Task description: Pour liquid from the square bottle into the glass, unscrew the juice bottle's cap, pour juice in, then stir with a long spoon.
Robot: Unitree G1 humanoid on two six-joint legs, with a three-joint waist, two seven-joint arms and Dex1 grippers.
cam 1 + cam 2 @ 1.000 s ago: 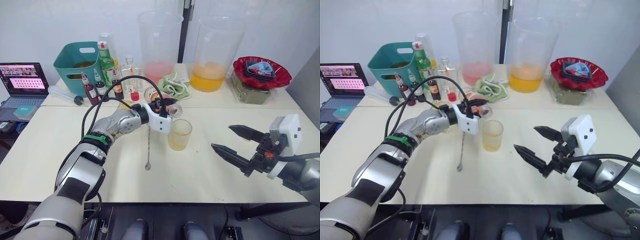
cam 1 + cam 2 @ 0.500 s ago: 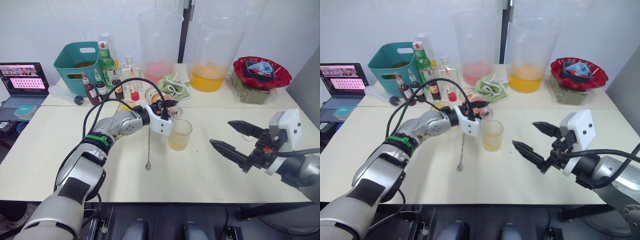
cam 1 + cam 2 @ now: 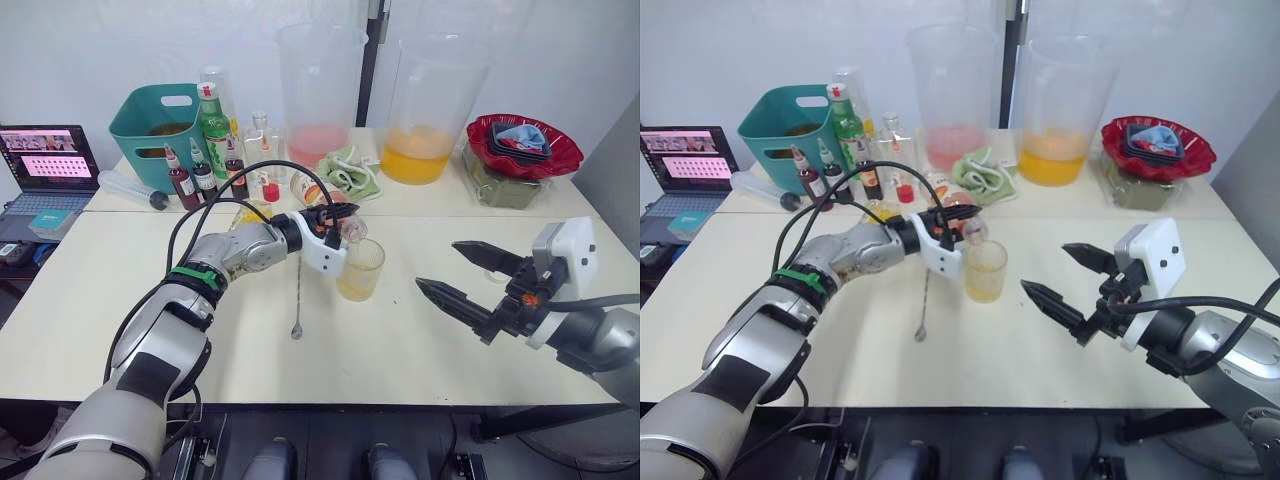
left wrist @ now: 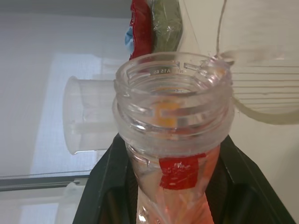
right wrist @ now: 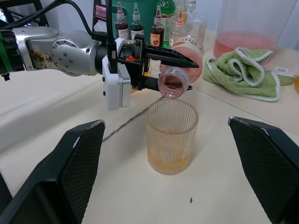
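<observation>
My left gripper (image 3: pixel 335 218) is shut on the juice bottle (image 5: pixel 186 50), which has no cap on and an orange-red label. The bottle is tilted far over, its open mouth (image 5: pixel 172 84) just above the far rim of the ribbed glass (image 3: pixel 360 268). A little yellow-orange liquid lies in the bottom of the glass. The long spoon (image 3: pixel 297 296) lies flat on the table left of the glass. A clear squarish bottle (image 3: pixel 262 134) stands among the bottles at the back. My right gripper (image 3: pixel 437 265) hangs open to the right of the glass, holding nothing.
Two large clear pitchers, one with pink liquid (image 3: pixel 318 92) and one with orange liquid (image 3: pixel 428 105), stand at the back. A green cloth (image 3: pixel 350 172), a teal bin (image 3: pixel 157 122), small sauce bottles (image 3: pixel 205 170) and a red bowl (image 3: pixel 522 143) line the rear. A laptop (image 3: pixel 45 165) sits far left.
My left gripper has tipped the juice bottle further and brought its mouth down to the glass rim. My right gripper has drifted a little left, towards the glass.
</observation>
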